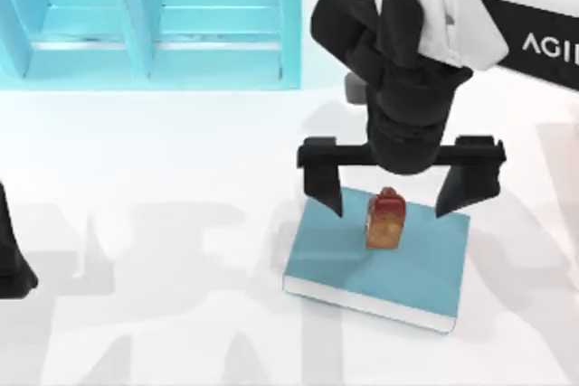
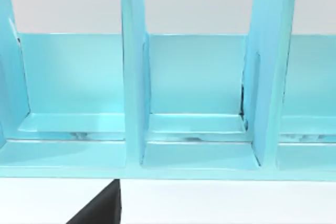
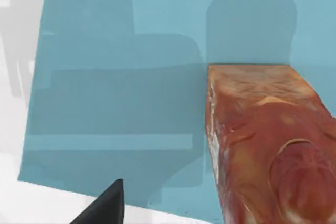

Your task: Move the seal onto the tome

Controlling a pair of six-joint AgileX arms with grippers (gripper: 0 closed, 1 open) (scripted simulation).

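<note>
While the seal [image 1: 385,219] stands upright on the tome [image 1: 425,259], my right hand [image 1: 391,194] hangs spread wide above it, gripping nothing; "AGI" shows on its arm.

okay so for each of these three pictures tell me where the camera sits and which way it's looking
Top view: above the table, looking down on the tome, the seal standing on it, the teal shelf unit, and the open right gripper straddling the seal.
Left wrist view: on the parked left arm's wrist, facing the shelf unit's compartments; a dark fingertip shows.
Right wrist view: on the right wrist, looking closely at the seal and tome; one fingertip shows.
Shared: top and right wrist views both show seal on tome.
</note>
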